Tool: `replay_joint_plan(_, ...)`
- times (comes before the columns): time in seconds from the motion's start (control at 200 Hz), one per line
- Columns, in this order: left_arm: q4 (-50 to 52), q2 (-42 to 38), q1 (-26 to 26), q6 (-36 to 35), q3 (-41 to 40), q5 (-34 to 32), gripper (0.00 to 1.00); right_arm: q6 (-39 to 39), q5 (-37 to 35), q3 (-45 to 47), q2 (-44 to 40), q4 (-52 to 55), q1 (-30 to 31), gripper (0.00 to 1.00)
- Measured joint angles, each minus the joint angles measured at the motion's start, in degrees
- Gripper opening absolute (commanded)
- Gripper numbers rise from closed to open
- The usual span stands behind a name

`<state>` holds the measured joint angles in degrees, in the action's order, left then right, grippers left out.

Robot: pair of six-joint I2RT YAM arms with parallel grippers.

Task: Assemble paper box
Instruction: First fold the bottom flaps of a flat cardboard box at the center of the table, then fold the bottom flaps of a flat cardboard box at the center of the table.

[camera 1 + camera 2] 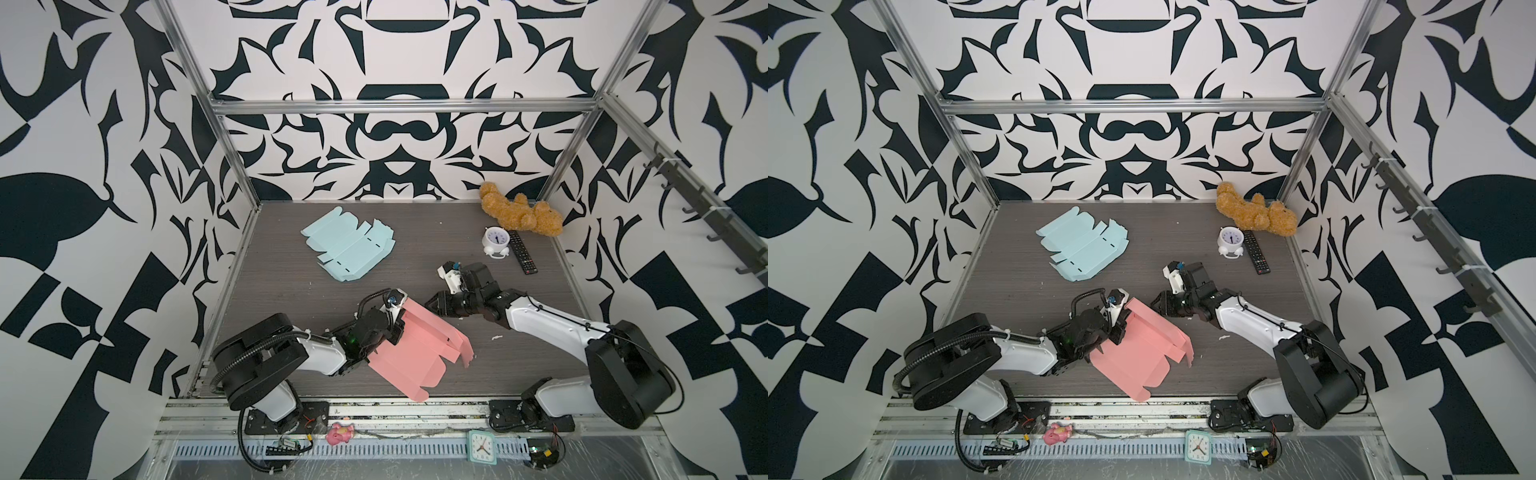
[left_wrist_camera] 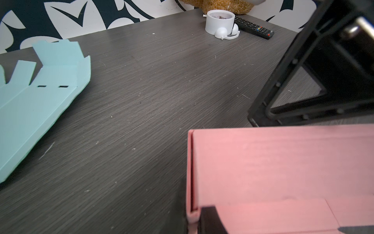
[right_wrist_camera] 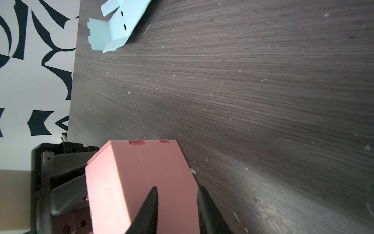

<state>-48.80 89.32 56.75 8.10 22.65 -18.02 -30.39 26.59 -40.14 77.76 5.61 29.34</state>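
- The pink paper box (image 1: 415,353) lies half folded near the front edge of the bench (image 1: 291,299). One long wall is raised and nothing is inside.
- The left pincer (image 1: 397,330) looks clamped on the box's doubled side wall.
- The right pincer (image 1: 432,306) has its jaws partly apart. They straddle the raised wall's edge without gripping it.
- To my mind, the left should hold firm while the right folds the wall over slowly. Thin card will probably buckle if rushed.
- Farther back, the blue box blank (image 1: 347,249) lies flat and holds nothing.
- The white alarm clock (image 1: 494,243), remote control (image 1: 523,252) and teddy bear (image 1: 521,214) sit well apart from the work.
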Motion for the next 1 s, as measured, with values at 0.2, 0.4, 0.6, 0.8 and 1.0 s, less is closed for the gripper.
replay_joint_plan(0.2, 2.05, -2.19, -0.42, 1.9, 0.04, -1.57, 0.1, 3.98, -5.7, -5.53, -7.8, 9.94, 0.0, 0.35)
replay_joint_plan(0.4, 8.79, -5.03, -2.78, 6.6, 2.03, -4.37, 0.1, 8.85, -13.22, -13.6, -17.68, 19.02, 0.15, 0.32)
replay_joint_plan(0.6, 16.52, -8.13, -4.81, 12.07, 3.96, -5.68, 0.1, 12.2, -19.08, -14.69, -20.72, 25.7, 4.17, 0.1)
replay_joint_plan(0.8, 24.9, -8.83, -5.05, 16.68, 7.8, -7.3, 0.09, 13.66, -25.68, -16.17, -20.65, 30.93, 11.93, 0.01)
replay_joint_plan(1.0, 32.52, -12.63, -5.35, 20.72, 8.15, -7.67, 0.09, 14.1, -32.13, -18.27, -18.97, 32.72, 18.25, 0.0)
